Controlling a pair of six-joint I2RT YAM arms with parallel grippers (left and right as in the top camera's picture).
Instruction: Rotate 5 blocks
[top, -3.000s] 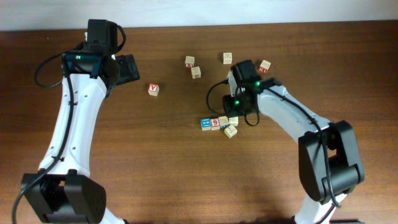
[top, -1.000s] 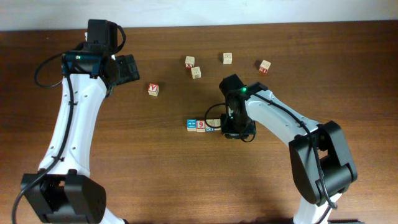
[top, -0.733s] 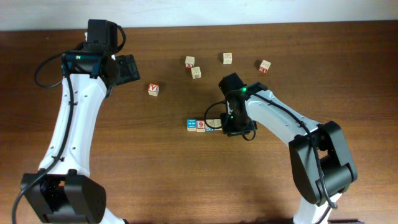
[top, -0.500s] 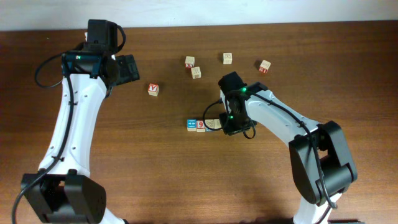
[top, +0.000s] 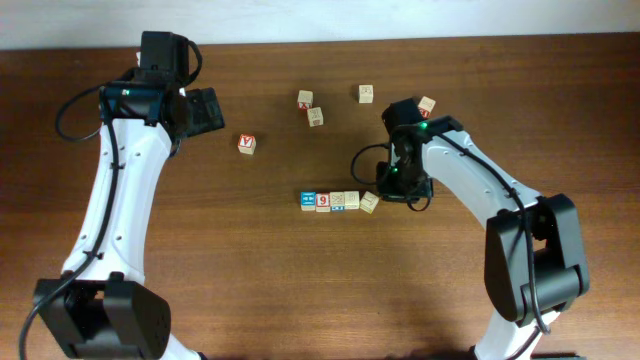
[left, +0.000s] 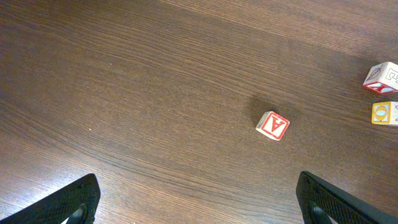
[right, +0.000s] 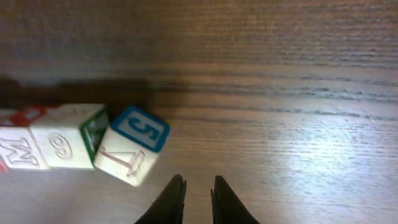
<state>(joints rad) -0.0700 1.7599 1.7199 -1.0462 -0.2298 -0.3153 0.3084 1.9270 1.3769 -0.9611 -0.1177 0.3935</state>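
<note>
Four light-wood blocks lie in a row: a blue-faced one (top: 308, 201), a red "9" one (top: 322, 202), and two pale ones (top: 337, 201) (top: 352, 200). A fifth block (top: 369, 203) sits tilted at the row's right end; in the right wrist view it is the cube (right: 132, 146) with a blue "5" face. My right gripper (top: 392, 190) (right: 198, 185) hovers just right of it, apart from it, shut to a thin slit with nothing between the fingers. My left gripper (top: 214, 112) (left: 202, 214) is far off at the upper left, wide open and empty.
A red "A" cube (top: 246, 144) (left: 272, 125) lies alone left of centre. Pale cubes are scattered at the back (top: 305, 99) (top: 315, 116) (top: 366, 93) (top: 427, 105). The table's far edge runs along the top of the overhead view.
My right gripper has drawn back to the right, away from the row, uncovering the tilted end block. The left arm has not moved.
</note>
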